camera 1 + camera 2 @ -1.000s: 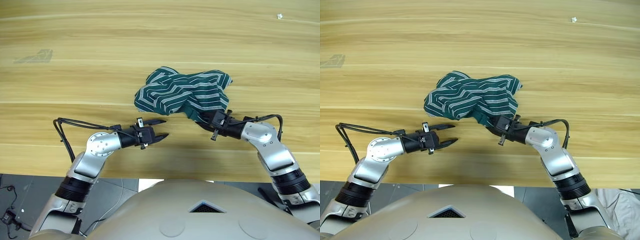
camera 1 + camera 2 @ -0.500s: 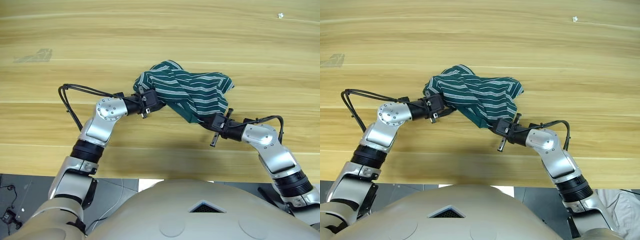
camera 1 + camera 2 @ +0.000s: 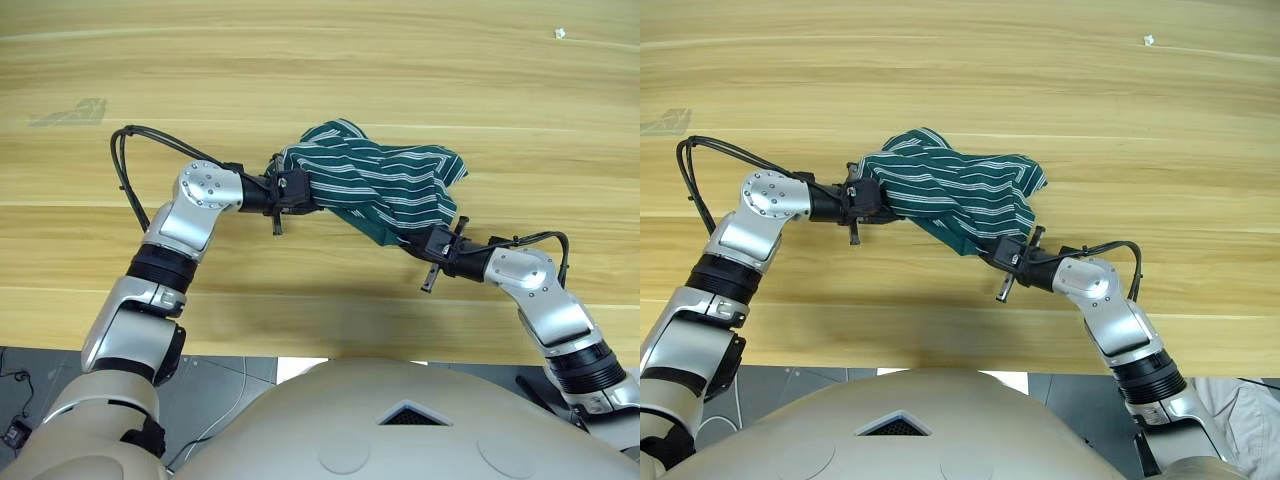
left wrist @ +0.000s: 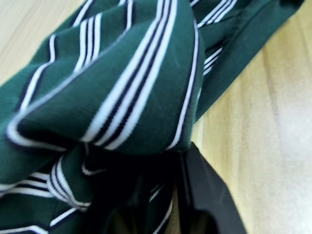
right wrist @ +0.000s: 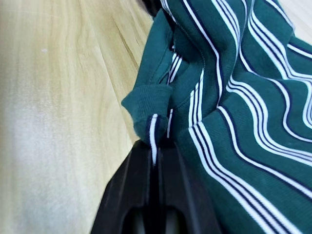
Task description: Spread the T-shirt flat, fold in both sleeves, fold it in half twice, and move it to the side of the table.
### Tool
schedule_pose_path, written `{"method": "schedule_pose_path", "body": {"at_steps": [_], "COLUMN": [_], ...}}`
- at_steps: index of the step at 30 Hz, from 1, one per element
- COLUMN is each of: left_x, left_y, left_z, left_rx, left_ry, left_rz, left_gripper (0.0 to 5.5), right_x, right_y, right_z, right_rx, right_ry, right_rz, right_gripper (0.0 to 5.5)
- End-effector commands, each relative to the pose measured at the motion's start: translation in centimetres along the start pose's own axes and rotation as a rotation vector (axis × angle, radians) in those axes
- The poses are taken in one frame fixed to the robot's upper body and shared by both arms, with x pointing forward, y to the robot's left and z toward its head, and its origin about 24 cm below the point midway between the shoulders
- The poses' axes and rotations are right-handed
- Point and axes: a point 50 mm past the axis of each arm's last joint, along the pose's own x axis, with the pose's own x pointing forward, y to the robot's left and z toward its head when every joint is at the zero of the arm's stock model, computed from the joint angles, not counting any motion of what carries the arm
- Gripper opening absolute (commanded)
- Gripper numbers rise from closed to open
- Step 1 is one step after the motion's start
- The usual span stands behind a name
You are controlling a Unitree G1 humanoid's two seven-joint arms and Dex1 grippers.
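Observation:
The green T-shirt [image 3: 375, 185] with white stripes lies bunched on the wooden table [image 3: 320, 70], between both grippers. My left gripper [image 3: 303, 192] is shut on its left edge, and the left wrist view has striped cloth [image 4: 122, 97] bundled over a black finger [image 4: 207, 197]. My right gripper [image 3: 420, 240] is shut on the near right corner of the shirt. In the right wrist view its fingers [image 5: 141, 180] pinch a folded hem [image 5: 151, 112]. The sleeves and collar are lost in the folds.
A small white scrap [image 3: 560, 33] lies far back on the right. A grey mark [image 3: 68, 112] sits on the table at the left. The table's near edge [image 3: 300, 345] runs just below both arms. Bare wood surrounds the shirt.
My left arm swung from the near table up to the shirt's left edge and shut on it. The shirt stretched between the grippers. The right gripper stayed where it was.

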Motion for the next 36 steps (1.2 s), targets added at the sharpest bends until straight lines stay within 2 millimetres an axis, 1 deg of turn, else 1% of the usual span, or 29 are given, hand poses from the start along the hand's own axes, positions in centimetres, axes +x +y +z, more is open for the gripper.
{"method": "schedule_pose_path", "body": {"at_steps": [1, 3, 5, 7, 9, 11, 12, 14, 16, 18, 23, 26, 29, 30, 32, 34, 35, 36], "left_x": [0.4, 0.1, -0.6, -1.5, -3.1, -5.1, -6.1, -8.0, -9.3, -9.7, -10.4, -11.5, -13.0, -13.2, -12.7, -11.9, -11.3, -11.0], "left_y": [-4.2, -4.3, -4.3, -3.6, -2.2, -0.9, -0.3, 0.6, 1.4, 1.9, 2.2, 2.1, 2.1, 2.6, 5.4, 8.9, 10.9, 13.3], "left_z": [-5.3, -4.4, -2.4, -0.5, 1.9, 4.1, 5.1, 6.6, 7.6, 8.0, 8.4, 8.8, 9.5, 9.7, 10.3, 11.2, 11.7, 12.6], "left_rx": [-0.138, -0.127, -0.129, -0.142, -0.167, -0.171, -0.17, -0.166, -0.163, -0.166, -0.174, -0.159, -0.136, -0.14, -0.197, -0.246, -0.259, -0.262], "left_ry": [0.228, 0.16, -0.004, -0.146, -0.323, -0.494, -0.562, -0.669, -0.728, -0.747, -0.781, -0.827, -0.901, -0.909, -0.877, -0.805, -0.746, -0.67], "left_rz": [-0.152, -0.178, -0.216, -0.203, -0.17, -0.144, -0.129, -0.087, -0.04, -0.004, 0.027, 0.032, 0.045, 0.079, 0.233, 0.392, 0.462, 0.551], "left_gripper": [0.34, 0.18, 0.15, 0.15, 0.14, 0.13, 0.13, 0.13, 0.13, 0.13, 0.13, 0.13, 0.13, 0.13, 0.13, 0.13, 0.12, 0.12], "right_x": [-0.9, -1.9, -4.2, -6.4, -8.4, -10.0, -10.4, -10.9, -10.9, -10.9, -11.3, -11.9, -13.1, -13.3, -13.2, -12.8, -12.1, -11.0], "right_y": [-0.2, -1.1, -3.0, -5.5, -7.9, -9.2, -9.6, -10.2, -10.4, -10.6, -11.3, -11.3, -11.5, -11.9, -13.5, -16.1, -17.6, -19.2], "right_z": [0.6, 2.3, 5.4, 7.8, 9.8, 11.4, 12.0, 12.5, 12.7, 12.9, 12.8, 12.5, 11.9, 11.9, 12.3, 13.4, 14.0, 15.1], "right_rx": [-0.005, 0.019, 0.084, 0.147, 0.214, 0.227, 0.221, 0.203, 0.183, 0.167, 0.14, 0.112, 0.044, 0.019, -0.061, -0.18, -0.275, -0.364], "right_ry": [-0.03, -0.136, -0.341, -0.502, -0.628, -0.696, -0.706, -0.699, -0.678, -0.666, -0.637, -0.619, -0.597, -0.586, -0.531, -0.452, -0.382, -0.329], "right_rz": [-0.001, -0.021, -0.053, -0.102, -0.142, -0.144, -0.146, -0.162, -0.172, -0.175, -0.2, -0.194, -0.186, -0.192, -0.245, -0.336, -0.389, -0.413], "right_gripper": [0.0, 0.0, 0.0, 0.0, 0.0, 0.0, 0.0, 0.0, 0.0, 0.0, 0.0, 0.0, 0.0, 0.0, 0.0, 0.0, 0.0, 0.0]}}
